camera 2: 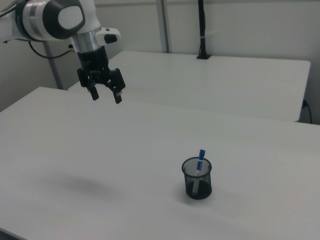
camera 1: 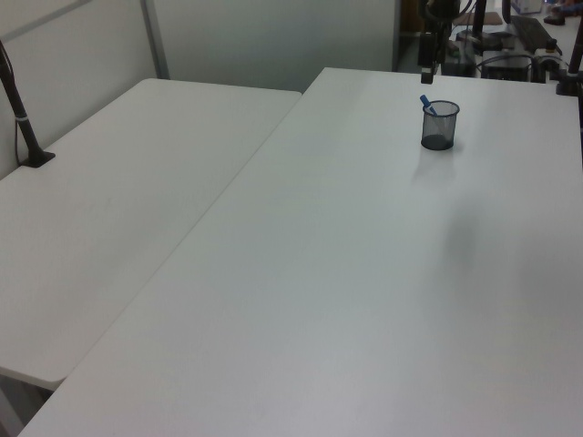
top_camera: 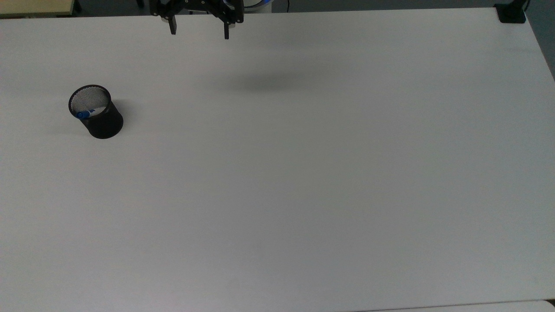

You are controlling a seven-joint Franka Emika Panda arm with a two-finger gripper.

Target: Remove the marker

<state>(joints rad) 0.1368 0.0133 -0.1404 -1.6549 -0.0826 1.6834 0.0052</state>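
A: Since the marker (camera 2: 201, 159) stands inside the black mesh cup (camera 2: 198, 184), nothing of the task looks done yet; I judge this to be the approach step.

B: Where is the tool?

A: High over the white surface (top_camera: 303, 182), well apart from the cup. In the top view the tool (top_camera: 199, 29) sits at about 12 o'clock of the frame, while the cup (top_camera: 97, 113) is out near 9 o'clock. Its two fingers are spread wide with nothing between them.

B: And the marker's pose?

A: It leans against the cup's rim. In the right view the blue cap pokes above the rim toward 12 o'clock and the white barrel runs down inside the mesh. In the left view the marker (camera 1: 426, 105) tilts toward 11 o'clock out of the cup (camera 1: 440, 125).

B: So what does the next move call for?

A: My reading: carry the tool across until it is above the cup, line the fingers up on either side of the blue cap, come down just far enough to pinch that exposed end, then lift straight up along the lean.

B: Anything in the way?

A: The path across the surface looks free. The rim itself is the hazard, as little of the marker stands clear of it, and a finger catching the light cup could tip it. A second white table (camera 2: 240, 75) stands beside with a black post (camera 2: 202, 30), well apart from the work.
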